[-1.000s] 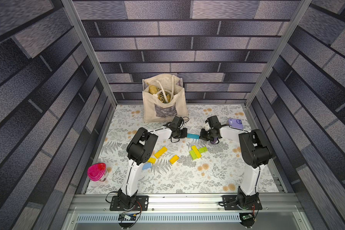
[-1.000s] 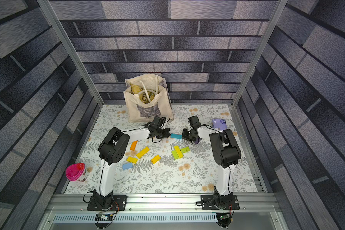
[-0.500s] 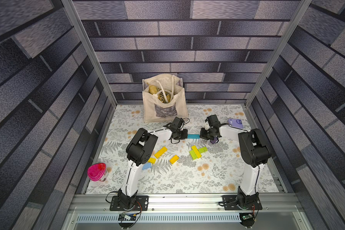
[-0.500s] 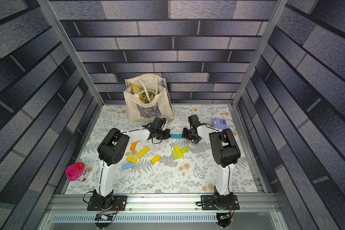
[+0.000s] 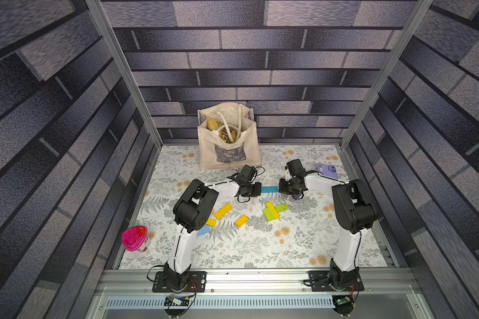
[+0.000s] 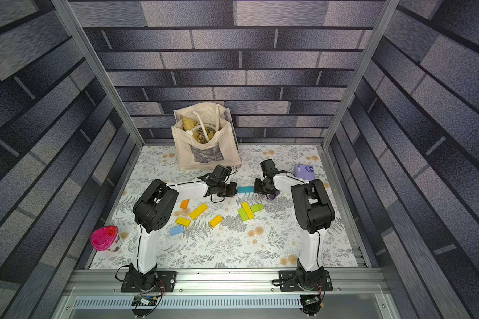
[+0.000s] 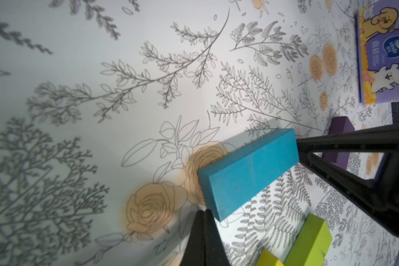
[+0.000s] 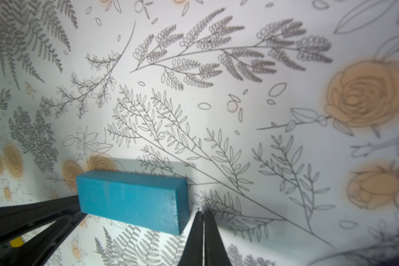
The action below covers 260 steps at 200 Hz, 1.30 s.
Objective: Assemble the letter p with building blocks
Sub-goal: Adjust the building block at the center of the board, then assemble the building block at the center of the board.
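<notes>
Crept inward: left end effector (image 5: 258, 189); outward: right end effector (image 5: 280, 189); both closed; teal block (image 5: 269, 189) between (contact unclear).

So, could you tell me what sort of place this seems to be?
Probably a robot test booth, not a real room: printed brick-pattern panels on an aluminium frame, with left arm and right arm bolted to a rail.

The walls (image 5: 260, 41), printed with grey and dark brick-like panels, enclose the cell on three sides. Two aluminium posts (image 5: 124, 74) rise from the back corners. The floor (image 5: 260, 248) is a white sheet with grey ferns and orange roses, brightly lit. An aluminium rail (image 5: 260, 279) runs along the front.
</notes>
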Each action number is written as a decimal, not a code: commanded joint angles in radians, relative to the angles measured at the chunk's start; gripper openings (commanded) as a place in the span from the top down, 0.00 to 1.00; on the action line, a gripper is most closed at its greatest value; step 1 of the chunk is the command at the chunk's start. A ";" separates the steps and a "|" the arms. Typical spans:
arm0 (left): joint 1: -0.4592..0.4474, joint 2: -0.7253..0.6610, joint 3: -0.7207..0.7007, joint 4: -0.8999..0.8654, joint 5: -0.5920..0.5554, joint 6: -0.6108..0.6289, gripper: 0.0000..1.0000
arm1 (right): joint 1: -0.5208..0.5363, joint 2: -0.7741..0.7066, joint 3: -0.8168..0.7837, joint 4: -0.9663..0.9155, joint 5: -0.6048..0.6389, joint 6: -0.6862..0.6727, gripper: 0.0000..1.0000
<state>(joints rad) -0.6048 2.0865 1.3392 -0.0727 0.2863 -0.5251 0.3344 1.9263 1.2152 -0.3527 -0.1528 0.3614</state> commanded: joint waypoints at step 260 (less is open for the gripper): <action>-0.039 -0.302 -0.164 0.079 -0.188 0.155 0.56 | -0.101 -0.026 -0.041 -0.136 0.191 0.058 0.29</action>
<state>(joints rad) -0.6403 1.7996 1.1870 0.0082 0.1139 -0.3893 0.2390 1.8641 1.1797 -0.4999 0.0574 0.4053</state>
